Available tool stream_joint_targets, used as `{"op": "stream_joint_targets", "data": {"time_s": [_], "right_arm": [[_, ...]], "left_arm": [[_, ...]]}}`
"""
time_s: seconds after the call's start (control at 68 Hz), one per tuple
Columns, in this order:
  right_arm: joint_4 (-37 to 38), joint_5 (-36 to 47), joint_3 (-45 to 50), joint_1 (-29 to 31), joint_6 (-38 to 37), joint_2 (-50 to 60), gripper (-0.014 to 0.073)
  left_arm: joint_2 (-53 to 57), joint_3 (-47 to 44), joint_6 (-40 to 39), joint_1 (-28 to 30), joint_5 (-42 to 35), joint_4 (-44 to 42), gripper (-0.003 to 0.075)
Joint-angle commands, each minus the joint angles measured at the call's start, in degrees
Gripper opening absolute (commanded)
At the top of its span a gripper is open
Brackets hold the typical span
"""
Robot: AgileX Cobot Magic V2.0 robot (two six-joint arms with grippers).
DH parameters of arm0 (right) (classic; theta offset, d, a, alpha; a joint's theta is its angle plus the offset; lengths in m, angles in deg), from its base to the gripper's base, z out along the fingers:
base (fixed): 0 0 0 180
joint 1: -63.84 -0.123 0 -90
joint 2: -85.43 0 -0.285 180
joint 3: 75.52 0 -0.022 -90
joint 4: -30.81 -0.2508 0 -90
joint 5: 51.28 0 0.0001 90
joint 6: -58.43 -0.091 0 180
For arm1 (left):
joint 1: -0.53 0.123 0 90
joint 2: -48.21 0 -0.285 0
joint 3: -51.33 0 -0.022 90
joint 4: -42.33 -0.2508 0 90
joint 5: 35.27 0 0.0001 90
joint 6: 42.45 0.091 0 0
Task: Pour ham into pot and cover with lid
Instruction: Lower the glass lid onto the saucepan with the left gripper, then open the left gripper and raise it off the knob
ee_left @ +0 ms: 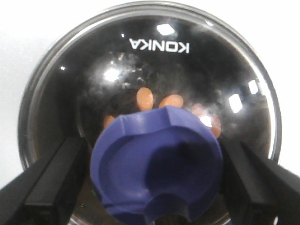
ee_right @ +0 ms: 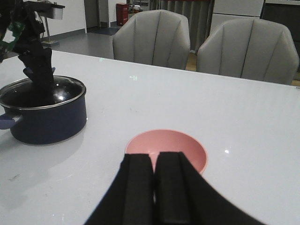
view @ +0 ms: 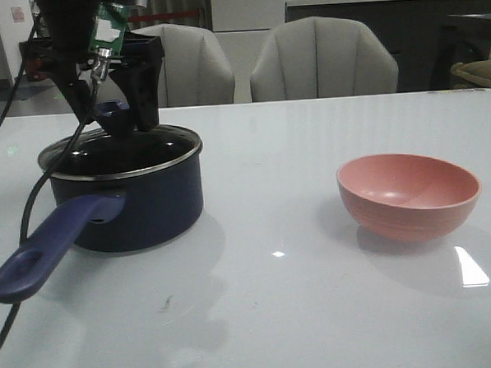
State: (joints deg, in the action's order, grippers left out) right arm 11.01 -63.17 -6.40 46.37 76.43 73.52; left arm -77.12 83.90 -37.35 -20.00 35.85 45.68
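With the lid (ee_left: 150, 61) seated on the pot (view: 131, 202), the left tool (ee_left: 150, 187), spread beside the knob (ee_left: 157, 164), should rise straight; the right tool (ee_right: 153, 187) is pressed together.

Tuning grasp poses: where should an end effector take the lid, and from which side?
By the blue flared knob at the centre of the lid, coming straight down from above. The lid lies flat on the pot; the left end effector already straddles the knob, fingers apart.
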Motion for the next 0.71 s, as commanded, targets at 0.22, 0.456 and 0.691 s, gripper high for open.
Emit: {"op": "stream_joint_targets", "data": {"time_s": [0.22, 0.456, 0.691], "right_arm": [[-0.36, 4.89, -1.49, -0.04, 0.7, -0.58, 0.016], [-0.36, 4.89, -1.49, -0.04, 0.7, -0.58, 0.016], [-0.36, 4.89, -1.49, -0.04, 0.7, -0.58, 0.016]], "left_arm": [[7.33, 4.2, -0.09, -0.11, 1.65, -0.07, 0.0547], [18.22, -4.14, 1.53, -0.02, -0.16, -0.52, 0.0449], [33.09, -23.11, 1.53, 0.11, -11.08, -0.4, 0.0375]]}}
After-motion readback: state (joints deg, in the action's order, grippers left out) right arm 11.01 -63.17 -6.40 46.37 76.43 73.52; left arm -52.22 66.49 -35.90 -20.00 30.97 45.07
